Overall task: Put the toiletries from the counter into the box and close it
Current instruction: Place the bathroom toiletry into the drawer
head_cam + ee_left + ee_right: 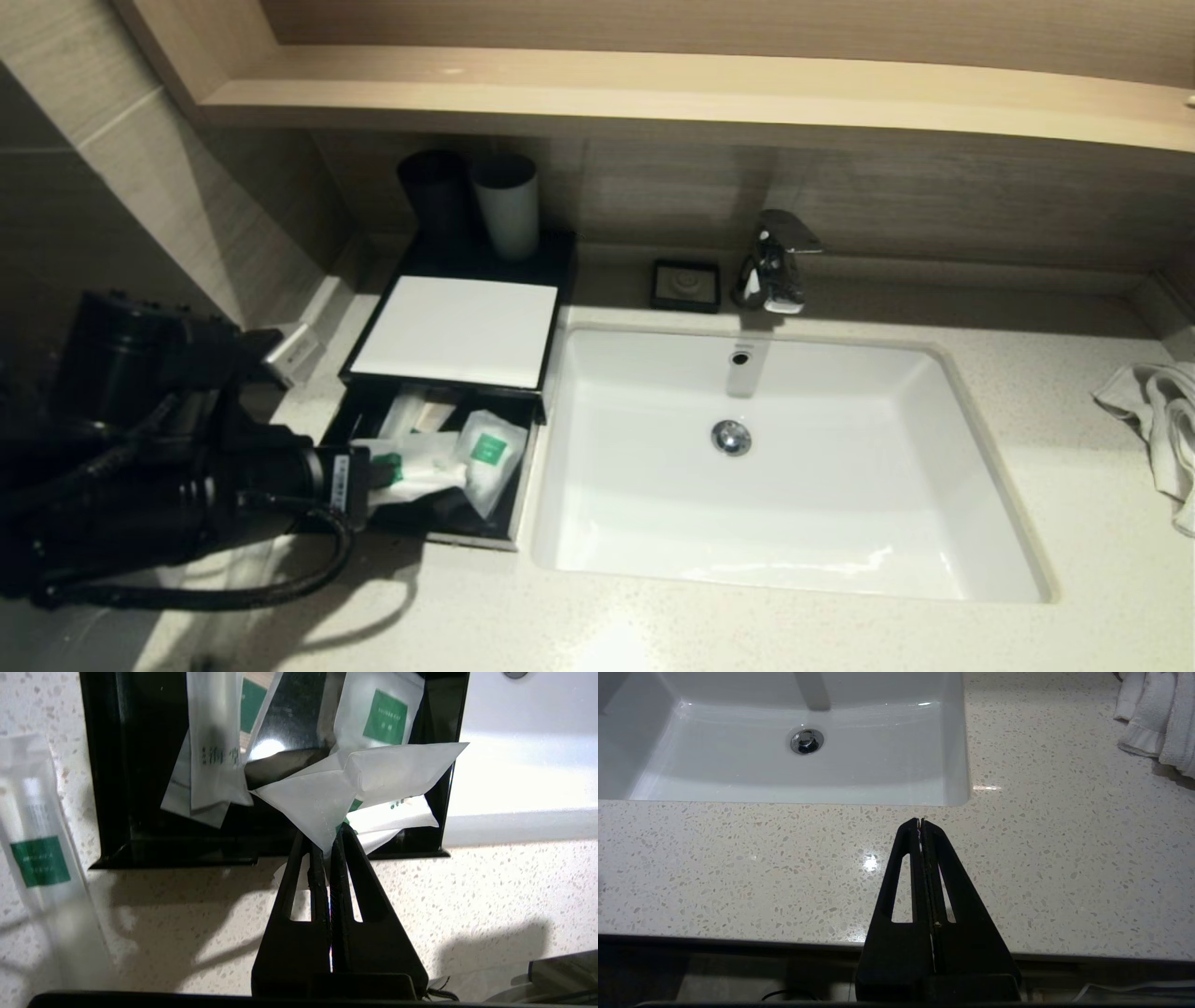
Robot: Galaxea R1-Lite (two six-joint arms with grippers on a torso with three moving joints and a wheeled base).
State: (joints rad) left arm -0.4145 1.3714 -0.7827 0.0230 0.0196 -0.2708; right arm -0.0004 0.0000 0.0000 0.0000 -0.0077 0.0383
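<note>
The box point(457, 329), black with a white top panel, stands left of the sink, and its drawer point(439, 523) is pulled out. My left gripper point(329, 842) hovers at the drawer's front edge point(177, 851), shut on the corner of a white packet point(355, 781) that hangs over the drawer; the same held packet point(415, 471) shows in the head view. Inside the drawer lie a long packet point(212, 742) and a small squarish one with a green label point(380, 714). Another long packet point(37, 854) rests on the counter point(467, 896) beside the drawer. My right gripper point(920, 822) is shut and empty.
The white sink basin point(775, 523) fills the middle of the counter, with a chrome tap point(775, 261) and a small black soap dish point(686, 285) behind it. Two cups point(509, 205) stand on the back of the box's top. A white towel point(1158, 429) lies at the far right.
</note>
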